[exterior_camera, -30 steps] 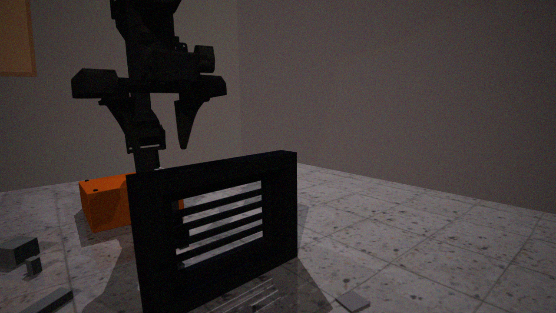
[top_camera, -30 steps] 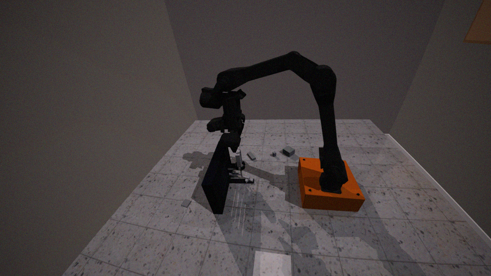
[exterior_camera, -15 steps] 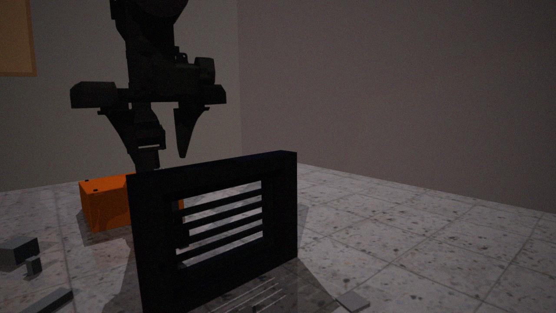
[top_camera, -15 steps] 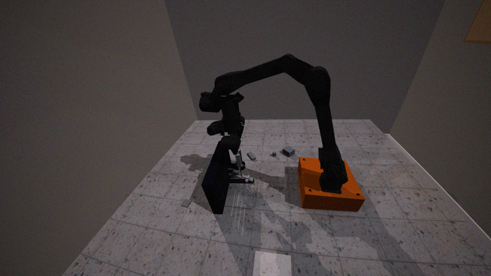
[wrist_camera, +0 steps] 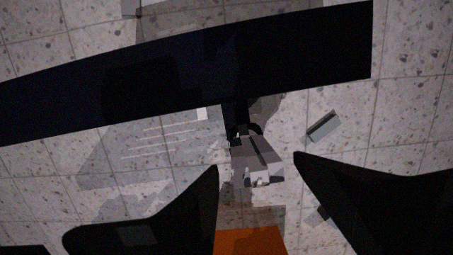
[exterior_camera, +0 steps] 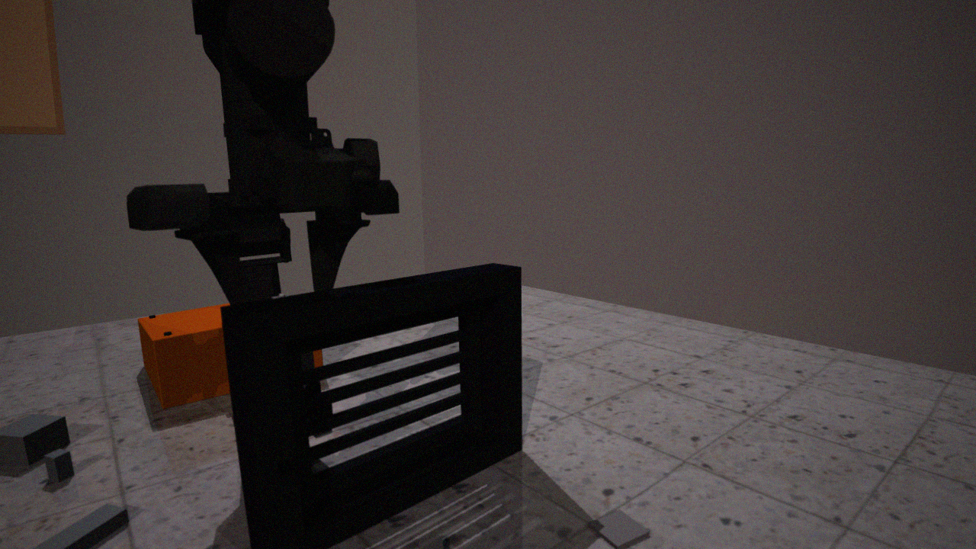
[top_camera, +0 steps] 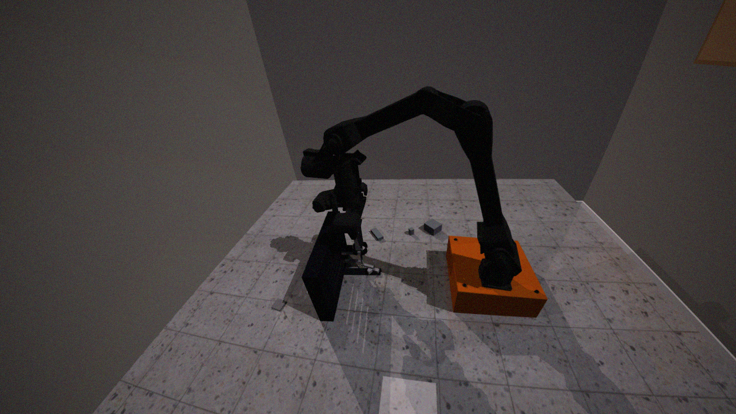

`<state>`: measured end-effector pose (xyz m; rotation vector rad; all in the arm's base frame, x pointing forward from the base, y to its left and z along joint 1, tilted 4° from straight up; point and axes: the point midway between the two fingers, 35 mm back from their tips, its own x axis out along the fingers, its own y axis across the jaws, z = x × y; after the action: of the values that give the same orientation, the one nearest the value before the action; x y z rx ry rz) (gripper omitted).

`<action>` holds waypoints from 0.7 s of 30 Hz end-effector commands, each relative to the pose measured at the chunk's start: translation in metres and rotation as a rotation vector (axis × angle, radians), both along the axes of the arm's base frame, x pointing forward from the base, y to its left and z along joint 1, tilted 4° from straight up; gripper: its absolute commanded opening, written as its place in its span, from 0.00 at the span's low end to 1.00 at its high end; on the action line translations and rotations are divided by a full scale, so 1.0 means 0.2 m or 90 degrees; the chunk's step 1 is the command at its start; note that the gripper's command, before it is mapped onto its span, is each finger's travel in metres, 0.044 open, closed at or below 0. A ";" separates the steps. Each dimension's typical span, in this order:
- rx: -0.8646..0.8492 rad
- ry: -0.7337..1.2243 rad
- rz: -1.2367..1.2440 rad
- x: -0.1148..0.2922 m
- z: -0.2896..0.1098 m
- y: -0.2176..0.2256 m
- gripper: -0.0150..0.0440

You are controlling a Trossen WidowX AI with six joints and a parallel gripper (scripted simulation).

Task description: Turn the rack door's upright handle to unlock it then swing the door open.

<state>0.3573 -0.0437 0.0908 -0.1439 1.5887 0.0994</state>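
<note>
The black rack frame (top_camera: 321,272) (exterior_camera: 375,299) (wrist_camera: 301,46) stands upright. The slatted door (exterior_camera: 392,353) appears shut inside it; its edges are too dark to tell clearly. The upright handle (top_camera: 361,259) (exterior_camera: 262,276) (wrist_camera: 245,156), grey and black, stands out from the door on the side facing the arm's base. My gripper (top_camera: 359,246) (exterior_camera: 283,296) (wrist_camera: 255,163) is open and points down over the handle, with one finger on each side of the handle's upper part. The wrist view shows gaps between handle and fingers. The frame hides the fingertips in the exterior view.
The arm's orange base (top_camera: 494,303) (exterior_camera: 187,354) (wrist_camera: 248,242) faces the handle side. A large block (top_camera: 433,226) (exterior_camera: 33,440), a small cube (top_camera: 410,231) (exterior_camera: 59,465) and an oblong block (top_camera: 377,234) (wrist_camera: 325,127) lie to one side. A flat tile (top_camera: 279,305) (exterior_camera: 622,528) lies behind the frame.
</note>
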 end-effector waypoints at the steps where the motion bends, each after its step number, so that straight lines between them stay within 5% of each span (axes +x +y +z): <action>1: -0.003 0.007 0.003 -0.01 -0.05 0.00 0.75; 19: -0.003 0.007 0.003 -0.03 -0.18 -0.01 0.75; 21: -0.003 0.007 0.003 -0.03 -0.18 -0.01 0.66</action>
<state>0.3540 -0.0445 0.0587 -0.1437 1.5924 0.0998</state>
